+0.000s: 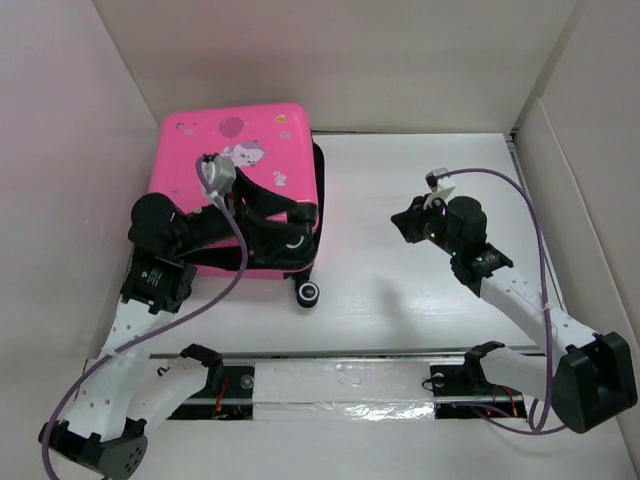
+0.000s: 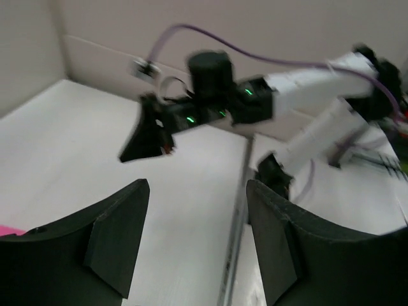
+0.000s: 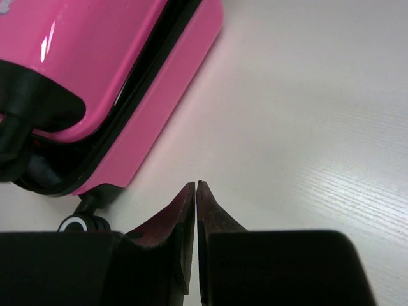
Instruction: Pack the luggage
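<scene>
The luggage (image 1: 190, 170) lies flat at the far left of the white table (image 1: 400, 310), printed pink shell facing up and its two halves together. The left arm reaches across its near part. The left gripper (image 1: 304, 213) points right over the case's right edge; it appears to hover rather than touch, though the overhead view does not settle this. In the blurred left wrist view its fingers (image 2: 115, 236) stand apart with nothing between them. One caster wheel (image 1: 307, 293) sticks out at the case's near right corner. Well to the right, the right gripper (image 1: 404, 226) hangs above bare table, facing the case, its fingertips (image 3: 189, 197) pressed together and empty.
</scene>
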You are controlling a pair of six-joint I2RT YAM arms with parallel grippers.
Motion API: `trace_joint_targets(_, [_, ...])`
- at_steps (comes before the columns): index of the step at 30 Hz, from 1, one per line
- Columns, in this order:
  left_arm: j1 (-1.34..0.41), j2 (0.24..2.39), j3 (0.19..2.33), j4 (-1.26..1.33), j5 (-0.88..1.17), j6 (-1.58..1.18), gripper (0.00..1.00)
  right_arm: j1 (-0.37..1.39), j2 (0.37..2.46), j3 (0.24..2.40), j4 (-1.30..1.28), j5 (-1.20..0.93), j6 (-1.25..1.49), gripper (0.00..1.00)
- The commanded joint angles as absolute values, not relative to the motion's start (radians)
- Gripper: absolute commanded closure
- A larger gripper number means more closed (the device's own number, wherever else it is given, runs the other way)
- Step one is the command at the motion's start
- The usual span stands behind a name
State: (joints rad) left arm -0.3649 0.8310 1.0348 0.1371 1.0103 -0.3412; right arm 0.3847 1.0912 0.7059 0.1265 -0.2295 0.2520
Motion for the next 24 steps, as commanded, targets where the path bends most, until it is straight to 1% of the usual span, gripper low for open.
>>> trace_joint_targets(1, [-0.327, 0.894, 1.148, 0.158, 0.617, -0.419, 0.42, 0.403, 1.092, 0.750, 0.153, -0.202, 0.236, 0.94])
trace_joint_targets(2, [-0.298, 0.941, 1.172, 0.115, 0.507, -0.432, 0.42, 0.413, 1.097, 0.753, 0.152, -0.202, 0.232, 0.98])
trace_joint_targets(3, [-0.282, 0.971, 1.198, 0.009, 0.382, -0.449, 0.43, 0.413, 1.098, 0.756, 0.150, -0.201, 0.229, 1.00])
trace_joint_targets(4, [-0.264, 1.003, 1.253, -0.045, 0.200, -0.462, 0.45, 0.425, 1.101, 0.758, 0.150, -0.196, 0.227, 1.00])
trace_joint_targets(5, [-0.208, 1.067, 1.275, -0.085, 0.145, -0.469, 0.46, 0.436, 1.104, 0.762, 0.149, -0.186, 0.222, 1.00])
trace_joint_targets(7, [-0.137, 1.124, 1.311, -0.139, 0.033, -0.479, 0.47, 0.436, 1.112, 0.768, 0.137, -0.175, 0.216, 1.00])
trace_joint_targets(8, [-0.094, 1.178, 1.321, -0.144, 0.023, -0.483, 0.48, 0.446, 1.112, 0.770, 0.133, -0.167, 0.210, 1.00])
trace_joint_targets(9, [-0.009, 1.199, 1.328, -0.150, 0.014, -0.497, 0.49, 0.446, 1.109, 0.773, 0.129, -0.163, 0.210, 1.00])
trace_joint_targets(12, [0.127, 1.267, 1.312, -0.109, 0.020, -0.538, 0.49, 0.456, 1.100, 0.772, 0.126, -0.149, 0.207, 1.00])
trace_joint_targets(13, [0.200, 1.285, 1.310, -0.109, 0.009, -0.541, 0.50, 0.456, 1.094, 0.770, 0.126, -0.147, 0.207, 1.00])
trace_joint_targets(16, [0.288, 1.364, 1.327, -0.133, -0.093, -0.520, 0.50, 0.456, 1.091, 0.765, 0.133, -0.144, 0.209, 1.00])
trace_joint_targets(18, [0.334, 1.414, 1.328, -0.147, -0.107, -0.512, 0.50, 0.456, 1.094, 0.767, 0.135, -0.150, 0.210, 1.00])
trace_joint_targets(20, [0.385, 1.446, 1.321, -0.150, -0.135, -0.508, 0.50, 0.456, 1.100, 0.769, 0.137, -0.156, 0.209, 0.98])
trace_joint_targets(24, [0.422, 1.473, 1.304, -0.144, -0.161, -0.496, 0.49, 0.465, 1.114, 0.770, 0.141, -0.158, 0.210, 0.92])
